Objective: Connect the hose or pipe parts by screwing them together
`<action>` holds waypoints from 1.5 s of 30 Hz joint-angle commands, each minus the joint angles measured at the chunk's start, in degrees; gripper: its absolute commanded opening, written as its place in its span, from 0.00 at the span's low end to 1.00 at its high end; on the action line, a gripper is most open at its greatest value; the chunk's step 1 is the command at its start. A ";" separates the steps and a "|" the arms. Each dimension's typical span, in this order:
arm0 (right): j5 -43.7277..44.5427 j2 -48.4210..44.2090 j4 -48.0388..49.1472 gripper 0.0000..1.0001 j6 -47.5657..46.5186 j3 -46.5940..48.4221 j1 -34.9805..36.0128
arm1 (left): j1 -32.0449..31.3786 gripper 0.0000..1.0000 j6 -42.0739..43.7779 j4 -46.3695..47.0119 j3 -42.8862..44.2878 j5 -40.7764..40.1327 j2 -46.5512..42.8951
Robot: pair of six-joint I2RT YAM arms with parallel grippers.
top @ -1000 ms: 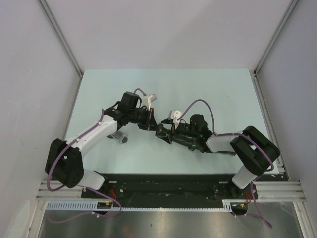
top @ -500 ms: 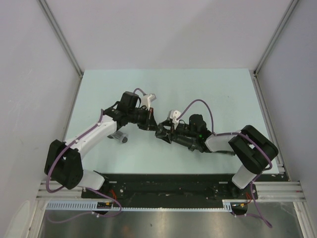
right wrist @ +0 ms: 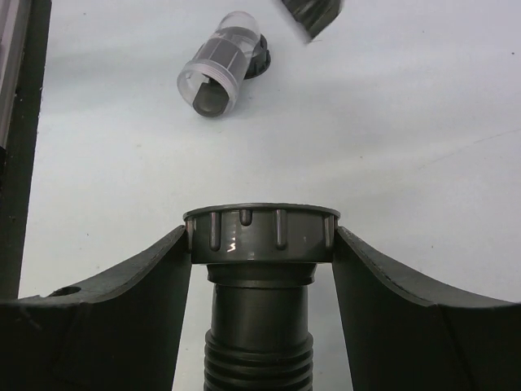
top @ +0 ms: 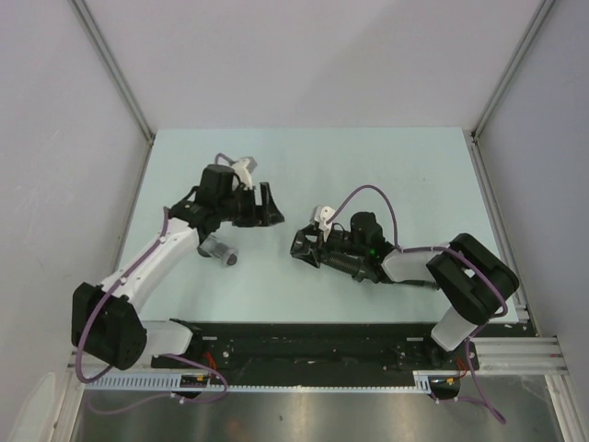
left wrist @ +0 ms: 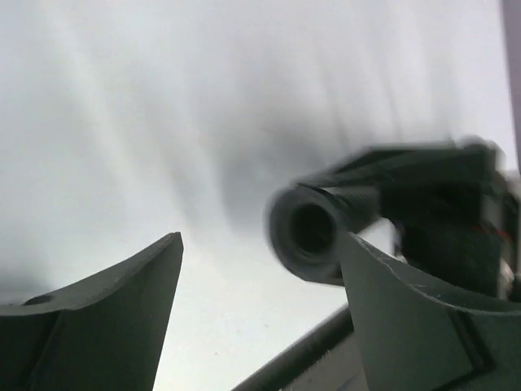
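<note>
Clamping one ribbed hose (right wrist: 259,236), right jaws, left jaws apart (wide), one grey fitting (right wrist: 218,73) nearby.

The pale table (top: 368,166) carries a short grey fitting (top: 218,250) lying on its side, left of centre.

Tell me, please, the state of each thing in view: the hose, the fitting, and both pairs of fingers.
black ribbed hose, held at its collar, not joined to the fitting.
grey fitting, lying on its side, free, apart from the hose.
left fingers, open, holding nothing.
right fingers, closed on the hose collar.
</note>
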 commanded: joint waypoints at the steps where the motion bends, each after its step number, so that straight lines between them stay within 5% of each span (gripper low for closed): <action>1: 0.58 -3.27 -1.85 0.31 -2.63 1.74 -0.37 | 6.70 0.83 -8.81 -4.72 0.72 -20.16 -2.47; 5: 0.23 -4.85 -4.31 0.30 -4.13 1.21 -0.46 | 18.89 0.84 -16.62 -8.16 -2.96 -29.24 -3.26; 11: -0.91 -5.91 -4.58 0.30 -4.13 1.21 -0.98 | 27.45 0.82 -22.53 -9.29 -7.98 -32.92 -0.11; 34: -1.71 -6.35 -6.95 0.28 -5.71 1.12 -0.37 | 22.62 0.87 -35.19 -10.27 -9.92 -27.14 9.74; 40: -1.09 -6.52 -7.74 0.28 -5.98 1.12 0.16 | 21.92 0.73 -36.51 -9.83 -11.23 -25.82 11.59; 45: 0.75 -6.52 -8.88 0.25 -6.86 1.12 0.77 | 21.65 0.37 -36.69 -9.13 -11.85 -24.68 10.89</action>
